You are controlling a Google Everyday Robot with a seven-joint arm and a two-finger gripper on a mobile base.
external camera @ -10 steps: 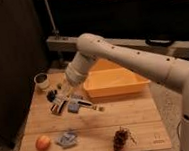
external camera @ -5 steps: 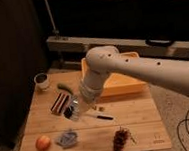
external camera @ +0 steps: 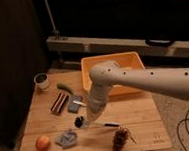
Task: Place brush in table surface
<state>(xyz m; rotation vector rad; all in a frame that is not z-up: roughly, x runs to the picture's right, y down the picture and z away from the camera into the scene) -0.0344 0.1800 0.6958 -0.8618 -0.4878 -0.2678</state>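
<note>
Light wooden plank worktop point(external camera: 136, 111), rectangular, grain visible: carries the other items listed below.

Slim white-handled brush point(external camera: 97, 123), small dark head at its left end, dark tip at its right: it is over the worktop's middle front, long axis running left to right and tilted slightly toward the front edge. Whether it rests flat on the planks or is held above them cannot be told.

White robot arm's end effector point(external camera: 92, 116): over the worktop, directly at the brush's head end, so the brush extends rightward from it. Finger state: cannot tell; the forearm hides the fingers.

Judgement: how far the placing step has got cannot be told, the brush's height relative to the surface being unclear.

Other items: orange plastic bin point(external camera: 109, 63) behind the arm; dark red-brown striped block point(external camera: 59, 102) and small grey square pad point(external camera: 74, 104) to the left; small cup point(external camera: 41, 80) at the back left; round orange-red fruit point(external camera: 42, 143); crumpled grey cloth point(external camera: 67, 138); dark grape-like cluster point(external camera: 121, 136) at the front.
</note>
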